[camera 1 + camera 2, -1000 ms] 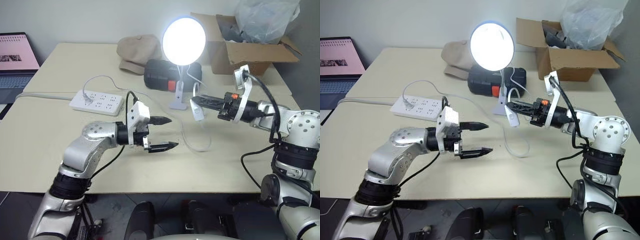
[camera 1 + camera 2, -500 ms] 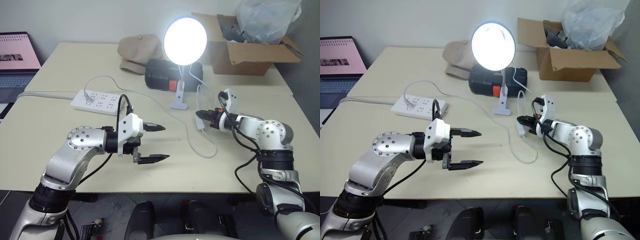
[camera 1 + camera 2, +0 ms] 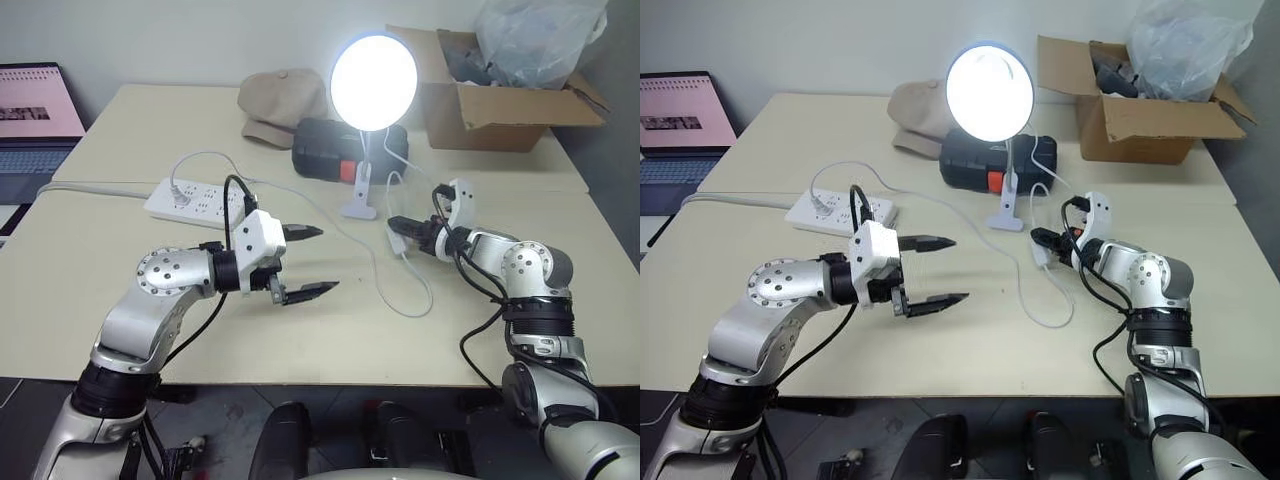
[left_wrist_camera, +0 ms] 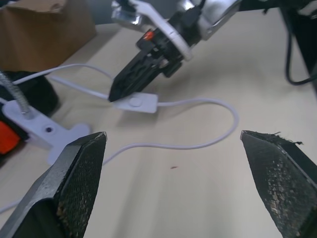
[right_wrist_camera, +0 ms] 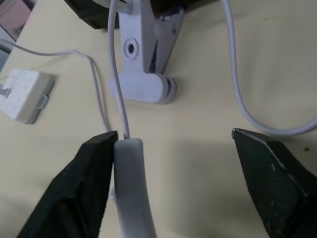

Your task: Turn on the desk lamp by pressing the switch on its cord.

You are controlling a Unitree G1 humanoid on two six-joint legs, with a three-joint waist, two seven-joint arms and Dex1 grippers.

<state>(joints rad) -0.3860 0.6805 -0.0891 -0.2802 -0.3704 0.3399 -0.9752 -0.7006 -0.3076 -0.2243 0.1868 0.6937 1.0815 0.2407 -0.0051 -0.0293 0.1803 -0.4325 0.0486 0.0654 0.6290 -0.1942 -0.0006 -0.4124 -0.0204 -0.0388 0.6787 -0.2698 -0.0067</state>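
Observation:
The desk lamp [image 3: 373,68] is lit, its white clip base [image 3: 358,205] standing mid-table. The thin white cord [image 3: 415,300] loops across the table toward my right arm. On the table lies the white switch [image 5: 131,188], right against one black finger [image 5: 94,178] of my right gripper [image 5: 173,133], whose jaws stand wide open around it. From the head, the switch [image 3: 397,242] sits just under the right gripper [image 3: 393,224]. My left gripper [image 3: 325,260] hovers open and empty over the table, left of the cord.
A white power strip [image 3: 195,203] lies at the left with a plug in it. Behind the lamp are a black case [image 3: 335,148] and a beige cap [image 3: 280,100]. A cardboard box [image 3: 500,100] stands back right, a laptop [image 3: 35,110] far left.
My right gripper, shut on the switch and held up earlier, has come down to the table and opened, leaving the switch lying there. The lamp stays lit throughout.

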